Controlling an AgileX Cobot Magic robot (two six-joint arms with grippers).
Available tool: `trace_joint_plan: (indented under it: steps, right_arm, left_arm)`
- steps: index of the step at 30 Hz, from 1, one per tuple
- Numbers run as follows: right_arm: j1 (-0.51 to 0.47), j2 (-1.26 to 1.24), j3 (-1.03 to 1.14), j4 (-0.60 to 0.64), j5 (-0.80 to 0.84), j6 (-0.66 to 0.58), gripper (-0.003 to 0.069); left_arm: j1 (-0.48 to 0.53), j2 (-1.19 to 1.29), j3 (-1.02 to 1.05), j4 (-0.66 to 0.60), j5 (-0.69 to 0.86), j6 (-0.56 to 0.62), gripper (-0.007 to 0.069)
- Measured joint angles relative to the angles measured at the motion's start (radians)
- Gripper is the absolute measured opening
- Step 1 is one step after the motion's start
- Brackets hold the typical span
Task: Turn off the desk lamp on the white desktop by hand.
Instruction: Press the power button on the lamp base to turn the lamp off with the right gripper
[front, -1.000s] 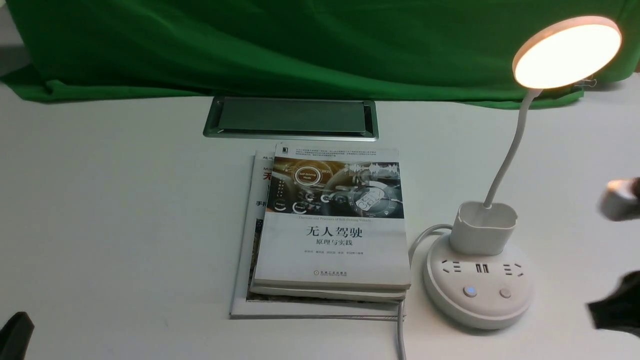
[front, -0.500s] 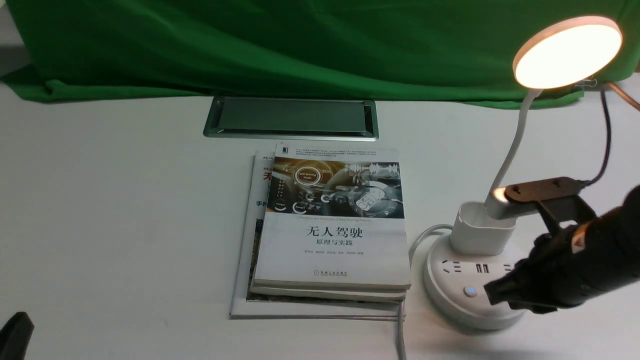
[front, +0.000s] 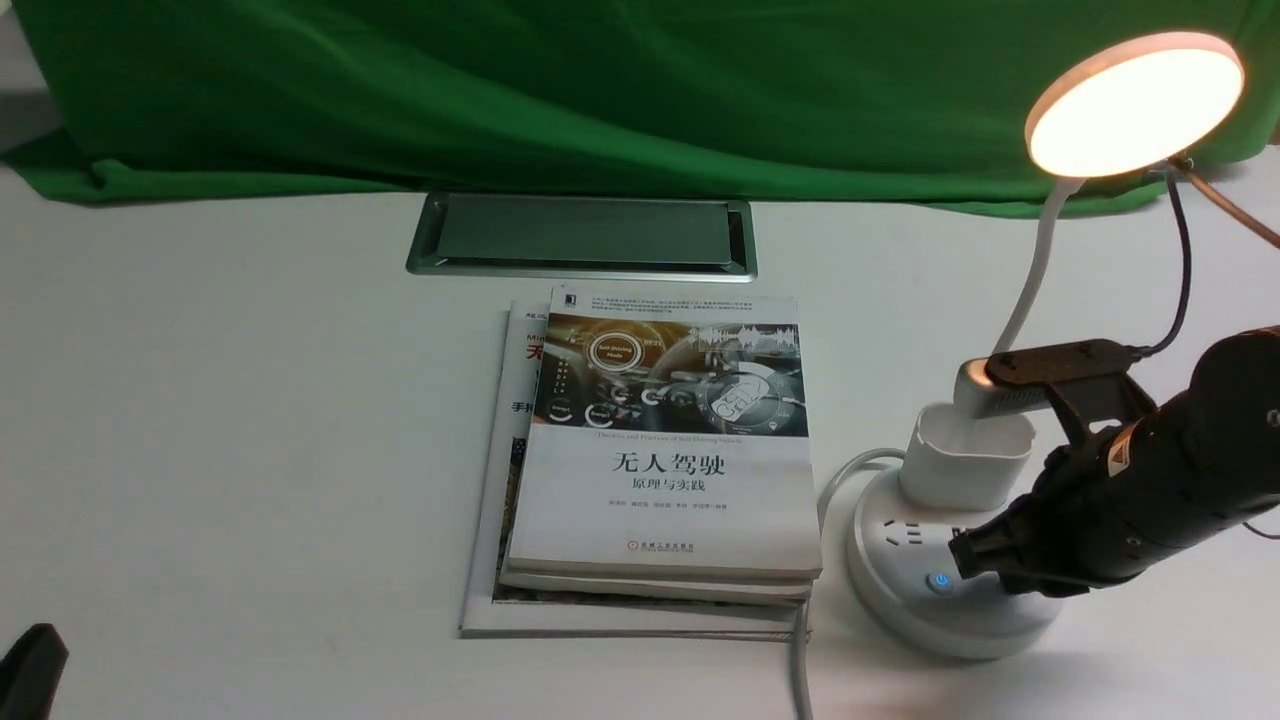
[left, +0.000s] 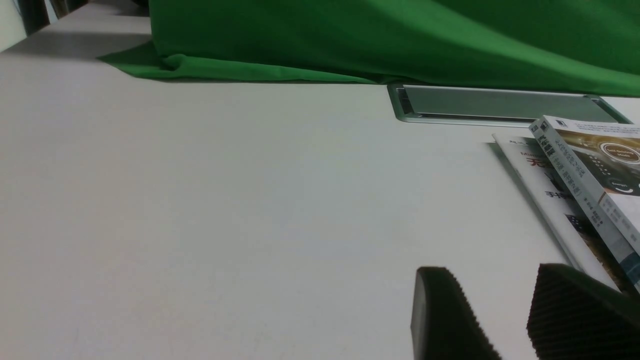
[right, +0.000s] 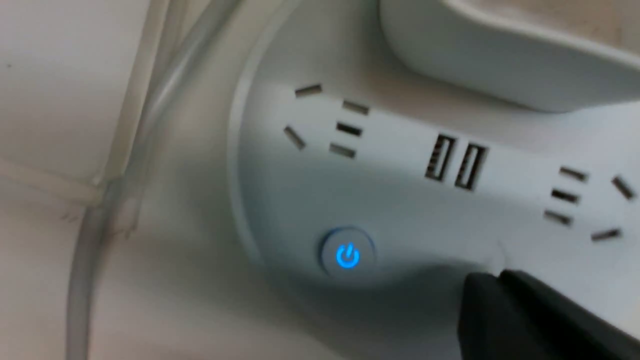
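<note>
The desk lamp stands at the right of the white desktop (front: 250, 420). Its disc head (front: 1135, 105) is lit. Its round base (front: 890, 560) has a glowing blue power button (front: 940, 581). My right gripper (front: 965, 560), the hand, is shut and empty, low over the base just right of that button. Its grey-tipped bar module (front: 1040, 385) hangs over the cup holder (front: 965, 455). In the right wrist view the shut tip (right: 487, 285) sits at the faint second button (right: 492, 250), beside the blue button (right: 347, 256). My left gripper (front: 30, 665) rests at the near left, open (left: 487, 272).
A stack of books (front: 665, 450) lies left of the lamp base, almost touching it. The lamp's white cable (front: 805, 650) runs between them to the front edge. A grey cable hatch (front: 580, 235) is set in the desktop behind the books. Green cloth (front: 600, 90) covers the back.
My right arm came in from the right edge and moved left and down over the lamp base, hiding the right-hand button. The lamp head stays lit. The left gripper has not moved.
</note>
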Motion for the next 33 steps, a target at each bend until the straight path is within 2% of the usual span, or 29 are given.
trace_joint_plan:
  steps: [8, 21, 33]
  right_arm:
    - [-0.001, 0.041, -0.017, 0.000, 0.004, -0.007, 0.0026]
    - [-0.009, -0.083, -0.005, -0.002, -0.020, -0.007, 0.0026]
    - [-0.010, 0.030, -0.010, -0.002, -0.005, -0.012, 0.0026]
  left_arm:
    - [0.000, 0.000, 0.000, 0.000, 0.000, 0.000, 0.0242]
    - [0.000, 0.000, 0.000, 0.000, 0.000, 0.000, 0.0242]
    - [0.000, 0.000, 0.000, 0.000, -0.001, 0.000, 0.0242]
